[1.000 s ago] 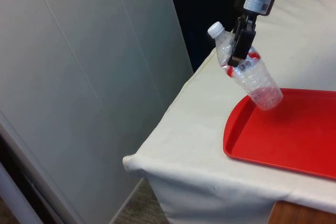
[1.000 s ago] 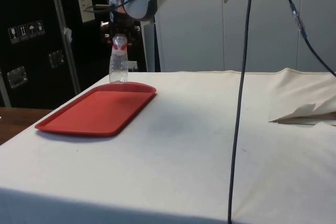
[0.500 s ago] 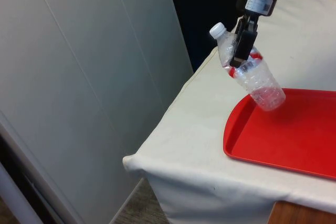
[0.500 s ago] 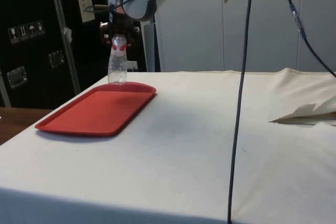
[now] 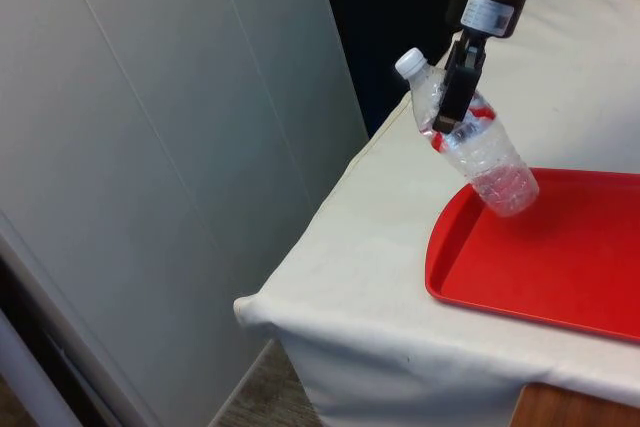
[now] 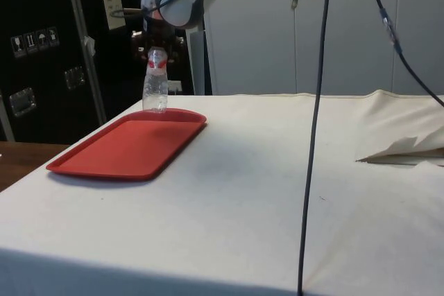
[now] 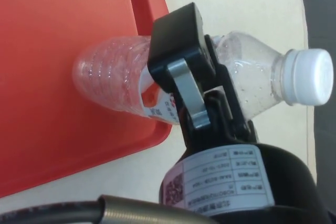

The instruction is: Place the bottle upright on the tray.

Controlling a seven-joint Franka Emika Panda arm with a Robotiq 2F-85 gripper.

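A clear plastic bottle [image 5: 482, 151] with a white cap [image 5: 408, 63] and a red-and-white label hangs tilted in the air, cap up and towards the front view's left. My gripper [image 5: 449, 115] is shut on the bottle's upper body near the label. The bottle's base hovers just over the far left corner of the red tray [image 5: 560, 257]. In the side view the bottle [image 6: 155, 88] looks nearly upright above the tray's far end [image 6: 132, 145], under the gripper [image 6: 157, 52]. In the wrist view the black fingers [image 7: 181, 59] clamp the bottle [image 7: 113, 85] across the tray's rim [image 7: 152, 24].
The table's corner and cloth edge [image 5: 262, 307] drop off close to the tray, with white wall panels [image 5: 150, 147] beyond. A black cable [image 6: 313, 116] hangs over the table. A raised fold of cloth [image 6: 404, 148] lies at the side view's right.
The gripper and bottle have shifted only slightly, a little downwards. The bottle keeps much the same tilt and is still held.
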